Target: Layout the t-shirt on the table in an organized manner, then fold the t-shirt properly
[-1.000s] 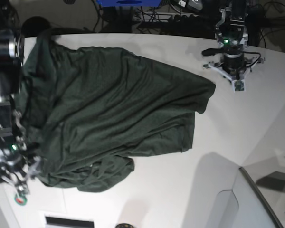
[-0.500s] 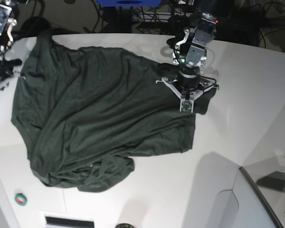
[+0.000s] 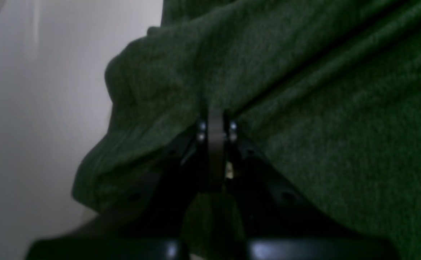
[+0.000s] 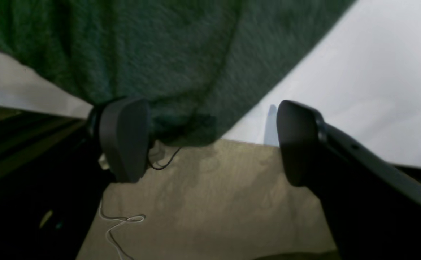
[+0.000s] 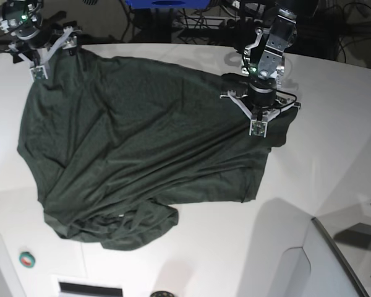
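Right gripper (image 5: 36, 57) is hanging at the table's (image 5: 334, 154) far left corner, over the dark green t-shirt's (image 5: 136, 148) upper edge; in the wrist view its jaws are standing wide apart with nothing between them, the cloth edge lying just behind the pads (image 4: 124, 139). The t-shirt is lying spread but rumpled across the glossy white table, bunched at its near hem. Left gripper (image 5: 260, 117) is sitting on the shirt's right corner, jaws pressed together and pinching a fold of the cloth.
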Controlling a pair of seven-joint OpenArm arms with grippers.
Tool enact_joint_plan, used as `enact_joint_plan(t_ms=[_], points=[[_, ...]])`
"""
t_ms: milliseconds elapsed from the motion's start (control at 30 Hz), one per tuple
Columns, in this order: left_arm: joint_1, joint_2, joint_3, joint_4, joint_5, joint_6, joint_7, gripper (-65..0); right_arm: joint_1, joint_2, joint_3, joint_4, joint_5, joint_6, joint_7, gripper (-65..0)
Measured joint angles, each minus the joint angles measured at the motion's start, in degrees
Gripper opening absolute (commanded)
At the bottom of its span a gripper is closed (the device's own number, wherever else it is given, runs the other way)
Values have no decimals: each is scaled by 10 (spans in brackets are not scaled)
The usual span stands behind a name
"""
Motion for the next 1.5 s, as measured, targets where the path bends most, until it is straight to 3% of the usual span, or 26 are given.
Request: enact_joint_plan(t_ms=[67, 133, 200, 267, 300, 367, 567, 733, 833, 1000, 1067, 1200, 1267, 1500], points=[[0, 0, 0, 0, 0, 0, 0, -650, 2, 2, 0, -11, 2, 0, 10, -150], [0, -1, 0, 0, 0, 0, 0, -650, 9, 6, 1, -32, 20, 1, 22, -216], [0, -2, 0, 0, -2, -1, 0, -650, 24, 9, 1, -49, 22, 11, 29, -369], [2, -2, 0, 0, -1, -1, 0, -650, 38, 14, 0, -55, 21, 10, 29, -596], [3, -2, 0, 1, -1, -1, -1, -650, 40, 14, -2, -51, 16, 10, 26, -650], [7, -1, 0, 1, -1, -1, -5, -650, 31, 15, 0, -31, 8, 9, 7, -618], [11, -3, 0, 2, 0, -1, -10, -650, 15, 31, -3, 98, 1, 5, -93, -647], [14, -3, 0, 15, -2, -1, 4, -650, 92, 49, -6, 158, 2, 5, -174, -647], [33, -5, 1, 48, -7, -6, 20, -650, 151, 84, -45, 153, 0, 5, -225, -647], [37, -2, 2, 69, -6, -9, 14, -650, 246, 96, -116, 118, 3, 4, -242, -635], [36, -4, 0, 68, -6, -8, 18, -650, 280, 90, -136, 87, 5, 5, -246, -564], [44, -3, 0, 67, -6, -8, 16, -650, 313, 93, -161, 61, 3, 4, -263, -294], [50, -1, -3, 67, -7, -10, 16, -650, 295, 97, -160, 72, 1, 4, -282, -221], [63, -5, -25, 67, -6, -6, 17, -650, 138, 115, -67, 160, -3, 4, -270, -212]])
